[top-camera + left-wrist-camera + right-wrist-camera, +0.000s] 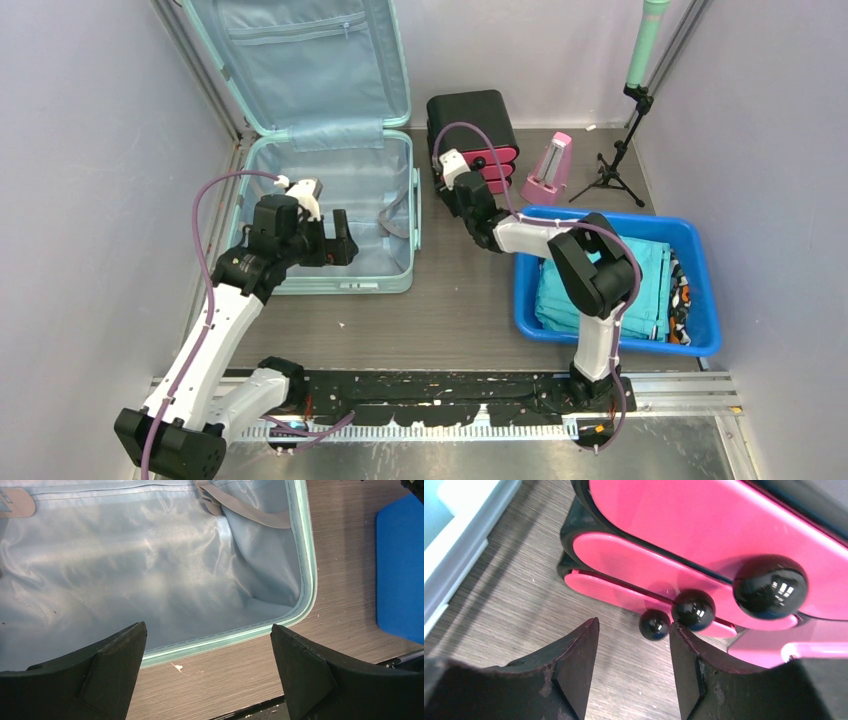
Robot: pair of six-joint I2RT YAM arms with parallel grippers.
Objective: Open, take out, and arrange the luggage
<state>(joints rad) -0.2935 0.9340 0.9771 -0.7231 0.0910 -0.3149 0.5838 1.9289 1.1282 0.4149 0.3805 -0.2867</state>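
luggage point(330, 286): open, lid up, 11 o'clock on desk point(450, 320) | left pincer point(207, 630): jaws wide apart over its near rim | right pincer point(634, 625): apart, empty, by drawer box point(470, 115) knobs point(694, 610), 12 o'clock | risk: knob snag likely drags box

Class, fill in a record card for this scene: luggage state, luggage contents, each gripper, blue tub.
luggage state: luggage lies open, lid raised at the back
luggage contents: nothing visible inside
left gripper: jaws wide open, empty, above the luggage's near rim
right gripper: jaws apart, empty, close to the drawer box's black knobs
blue tub: holds folded teal cloth
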